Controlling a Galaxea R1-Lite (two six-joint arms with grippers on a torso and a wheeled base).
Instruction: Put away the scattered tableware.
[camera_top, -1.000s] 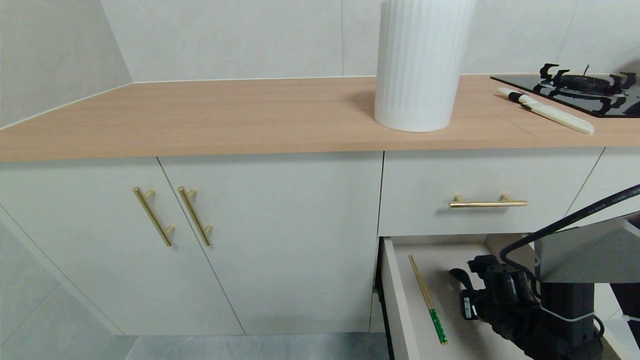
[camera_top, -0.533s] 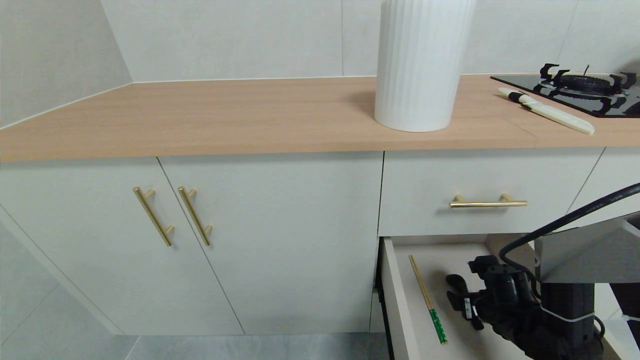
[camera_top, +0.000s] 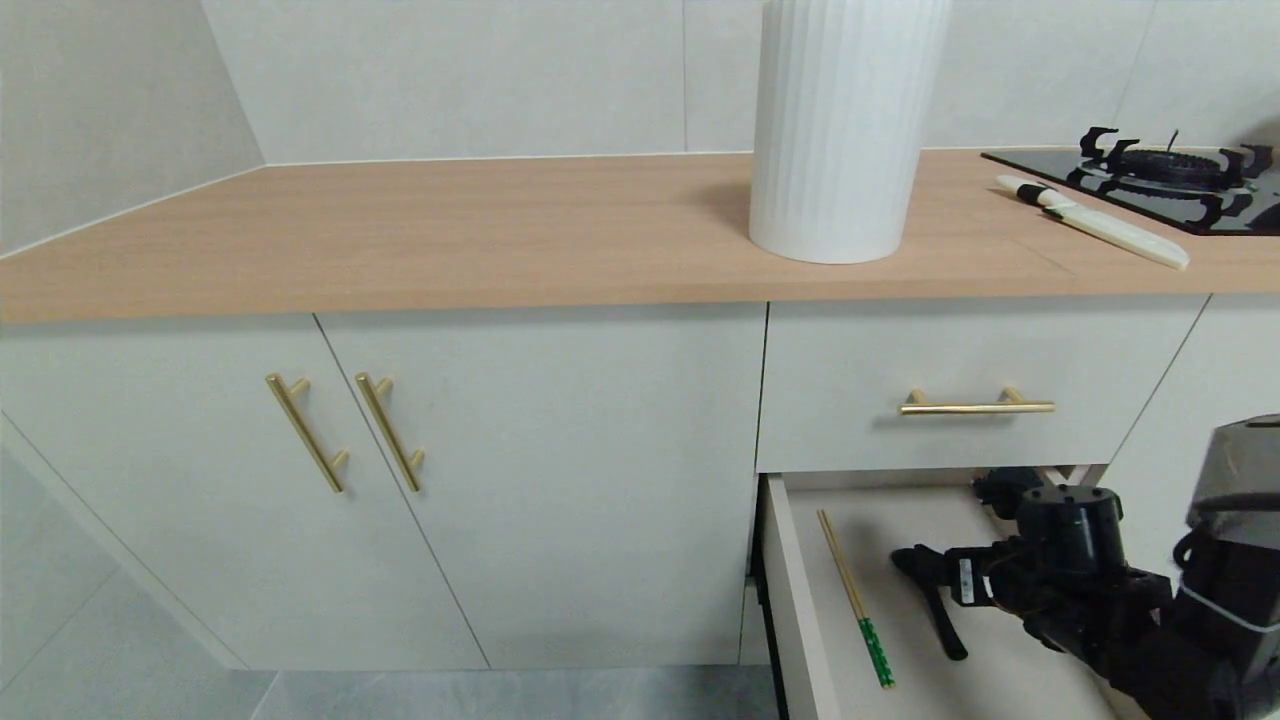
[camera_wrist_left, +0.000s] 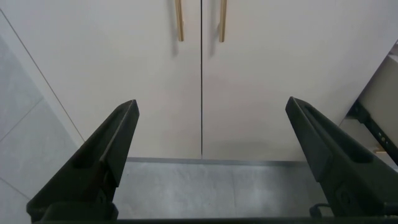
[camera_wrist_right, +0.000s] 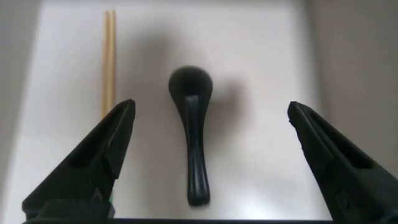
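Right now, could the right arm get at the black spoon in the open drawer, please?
Probably yes: the right hand hangs open directly over the spoon, which lies flat on the drawer floor, apart from the chopsticks, with nothing covering it.

Bright, even, diffuse light; soft shadow around the spoon (camera_wrist_right: 191, 143) (slightly blurred)

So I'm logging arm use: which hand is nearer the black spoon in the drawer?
Right. The right hand hangs open directly above the black spoon in the open drawer; the left hand faces the cabinet doors, away from the drawer.
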